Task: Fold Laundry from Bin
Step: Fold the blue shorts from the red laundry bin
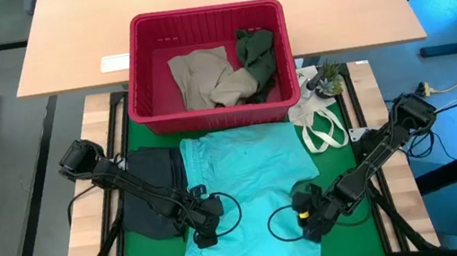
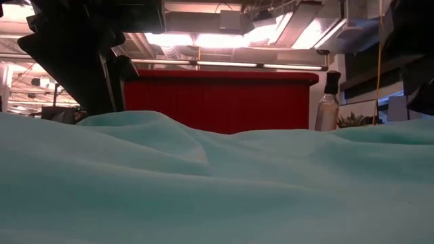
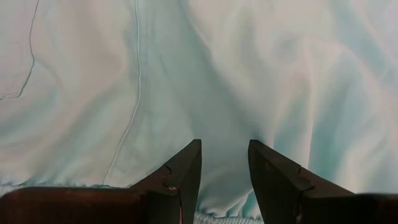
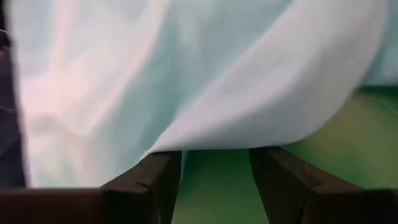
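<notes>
Nearest the front edge of the table, both grippers sit low on the light teal garment (image 1: 252, 193), which lies spread over the green mat (image 1: 352, 227). The left gripper (image 1: 205, 233) rests on the cloth's near left part; in its wrist view the two fingers (image 3: 186, 171) stand apart with teal fabric lying between and beyond them, though whether they pinch any of it cannot be told. The right gripper (image 1: 308, 222) is at the garment's near right edge, its fingers (image 4: 158, 174) parted too, with the cloth's hem just ahead of the tips and bare green mat showing in the gap. To the left of the teal piece, partly under the left arm, lies the dark grey garment (image 1: 151, 189). Farther back on the right sit a white cloth bag (image 1: 319, 123) with loop handles and a small plant (image 1: 326, 79). Beyond the mat stands the red bin (image 1: 216, 103) (its rim comes close to the far edge of the teal cloth), holding the beige-tan garment (image 1: 203, 77) and the dark olive garment (image 1: 256, 56) side by side.
</notes>
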You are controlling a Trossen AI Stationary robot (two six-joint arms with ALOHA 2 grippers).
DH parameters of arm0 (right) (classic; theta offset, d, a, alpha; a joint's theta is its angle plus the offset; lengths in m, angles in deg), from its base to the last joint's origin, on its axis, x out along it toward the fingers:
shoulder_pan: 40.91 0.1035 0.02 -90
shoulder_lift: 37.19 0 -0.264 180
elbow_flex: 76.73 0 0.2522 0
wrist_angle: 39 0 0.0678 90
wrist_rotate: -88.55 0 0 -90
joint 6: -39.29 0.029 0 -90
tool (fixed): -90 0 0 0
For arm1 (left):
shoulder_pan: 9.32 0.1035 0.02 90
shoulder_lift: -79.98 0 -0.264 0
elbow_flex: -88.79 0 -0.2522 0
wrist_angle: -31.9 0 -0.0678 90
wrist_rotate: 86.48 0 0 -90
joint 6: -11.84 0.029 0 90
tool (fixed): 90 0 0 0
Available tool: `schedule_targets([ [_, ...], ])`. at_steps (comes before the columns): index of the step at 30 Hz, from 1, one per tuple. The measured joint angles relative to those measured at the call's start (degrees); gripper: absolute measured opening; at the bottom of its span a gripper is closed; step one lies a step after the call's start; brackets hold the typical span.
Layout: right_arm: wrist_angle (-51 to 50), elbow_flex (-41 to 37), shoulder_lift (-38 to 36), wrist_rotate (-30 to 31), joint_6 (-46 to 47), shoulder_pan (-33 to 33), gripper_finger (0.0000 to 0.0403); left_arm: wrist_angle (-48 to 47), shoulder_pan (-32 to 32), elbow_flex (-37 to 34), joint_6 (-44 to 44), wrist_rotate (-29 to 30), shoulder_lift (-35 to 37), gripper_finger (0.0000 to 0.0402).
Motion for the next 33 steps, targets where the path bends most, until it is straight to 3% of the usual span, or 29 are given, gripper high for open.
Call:
schedule_targets([
  [8, -1.3, 0.0, 0.9, 4.9, -0.1, 0.0, 0.0188, 0.1, 0.0, 0.0, 0.0, 0.0, 0.0, 0.0127],
  [17, 2.3, 0.1, 5.6, 3.7, 0.0, 0.0, 0.0181, 0.3, 0.0, 0.0, 0.0, 0.0, 0.0, 0.0127],
  [21, 2.7, 0.1, 5.6, 3.4, 0.0, 0.0, 0.0133, 0.5, 0.0, 0.0, 0.0, 0.0, 0.0, 0.0127],
  [27, 2.2, 0.1, 5.5, 2.9, -0.9, 0.0, 0.0013, 0.5, 0.0, 0.0, 0.0, 0.0, 0.0, 0.0127],
  [33, -0.2, 0.1, 4.5, 2.2, -1.3, 0.0, 0.0018, 0.5, 0.0, 0.0, 0.0, 0.0, 0.0, 0.0127],
])
